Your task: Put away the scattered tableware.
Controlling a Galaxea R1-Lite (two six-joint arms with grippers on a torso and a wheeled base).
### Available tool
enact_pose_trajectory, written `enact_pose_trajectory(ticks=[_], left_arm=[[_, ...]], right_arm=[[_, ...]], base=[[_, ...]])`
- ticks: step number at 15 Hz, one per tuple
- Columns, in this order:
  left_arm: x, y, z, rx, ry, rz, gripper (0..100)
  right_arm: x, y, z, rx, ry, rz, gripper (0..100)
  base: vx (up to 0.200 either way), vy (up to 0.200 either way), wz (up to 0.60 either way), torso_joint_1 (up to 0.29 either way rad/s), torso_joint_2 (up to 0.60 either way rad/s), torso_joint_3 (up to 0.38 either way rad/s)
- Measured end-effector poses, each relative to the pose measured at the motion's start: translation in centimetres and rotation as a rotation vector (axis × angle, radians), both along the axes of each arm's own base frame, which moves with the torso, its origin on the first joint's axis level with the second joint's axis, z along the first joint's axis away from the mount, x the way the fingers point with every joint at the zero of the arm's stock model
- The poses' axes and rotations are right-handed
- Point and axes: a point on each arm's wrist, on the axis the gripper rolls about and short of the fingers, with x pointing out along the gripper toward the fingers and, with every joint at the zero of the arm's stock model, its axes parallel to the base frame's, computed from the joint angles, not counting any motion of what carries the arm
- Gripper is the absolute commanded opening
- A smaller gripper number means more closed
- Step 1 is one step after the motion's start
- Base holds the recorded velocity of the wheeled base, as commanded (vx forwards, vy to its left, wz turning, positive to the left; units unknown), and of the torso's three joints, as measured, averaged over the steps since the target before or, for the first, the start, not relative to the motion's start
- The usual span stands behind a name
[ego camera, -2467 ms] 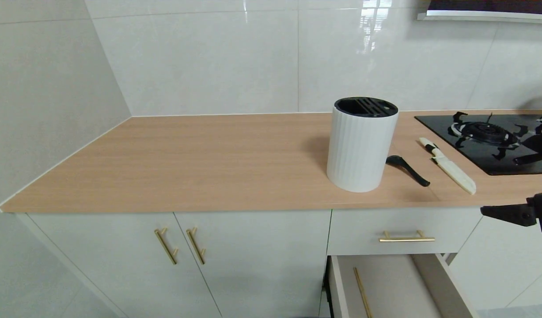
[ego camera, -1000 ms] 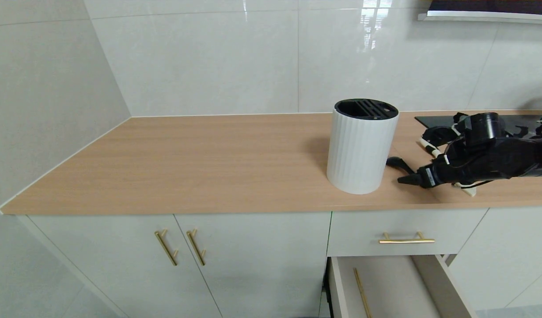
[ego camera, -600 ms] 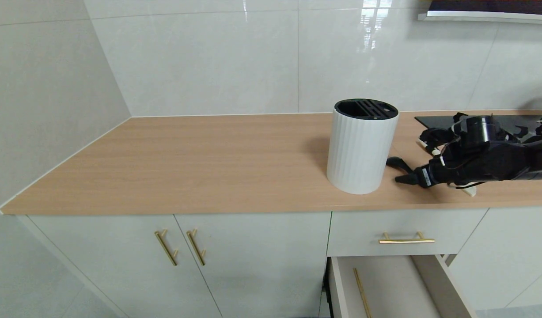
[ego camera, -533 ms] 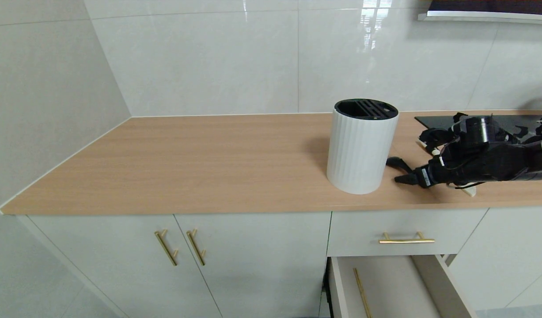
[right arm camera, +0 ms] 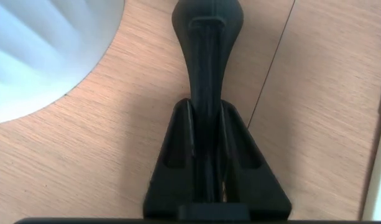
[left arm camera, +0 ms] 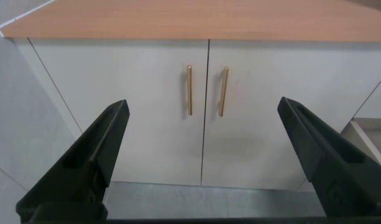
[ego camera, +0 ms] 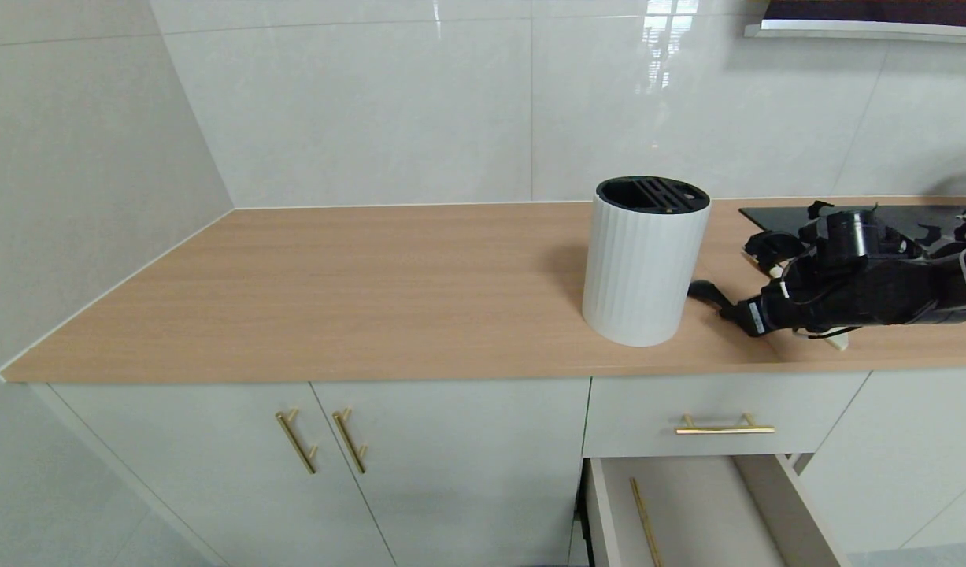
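Note:
A black spoon [ego camera: 703, 290] lies on the wooden counter [ego camera: 372, 291] just right of the white ribbed utensil holder [ego camera: 644, 268], which has a black slotted top. My right gripper [ego camera: 738, 313] is low over the counter and shut on the spoon's handle. In the right wrist view its fingers [right arm camera: 178, 149] press both sides of the handle of the spoon [right arm camera: 207, 25], with the holder [right arm camera: 41, 50] beside it. A white knife [ego camera: 835, 339] lies under my right arm, mostly hidden. My left gripper [left arm camera: 202, 155] hangs open in front of the cupboard doors.
A black gas stove [ego camera: 923, 216] sits at the counter's right end behind my right arm. Below the counter a drawer [ego camera: 687, 504] stands pulled out under a closed one with a gold handle [ego camera: 724, 428]. Cupboard doors [left arm camera: 206, 93] are shut.
My right arm came in from the right and lowered over the spoon's handle. Its fingers have now drawn together on the handle. The spoon and holder stay put.

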Motion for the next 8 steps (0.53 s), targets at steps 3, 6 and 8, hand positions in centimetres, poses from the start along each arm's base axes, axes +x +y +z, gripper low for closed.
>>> enact_pose_trajectory(ticks=[3,6,8], left_arm=[[0.0,0.0,0.0,0.0,0.0,0.0,100],[0.0,0.0,0.0,0.0,0.0,0.0,100],[0.0,0.0,0.0,0.0,0.0,0.0,100]], right_arm=[[-0.1,0.0,0.2,0.008,0.001,-0.013,0],[-1.4,0.0,1.4,0.059,0.03,-0.064,0],[-4.3,0.0,3.7,0.102,0.051,-0.124,0]], base=[[0.0,0.0,0.0,0.0,0.0,0.0],[0.0,0.0,0.0,0.0,0.0,0.0],[0.0,0.0,0.0,0.0,0.0,0.0]])
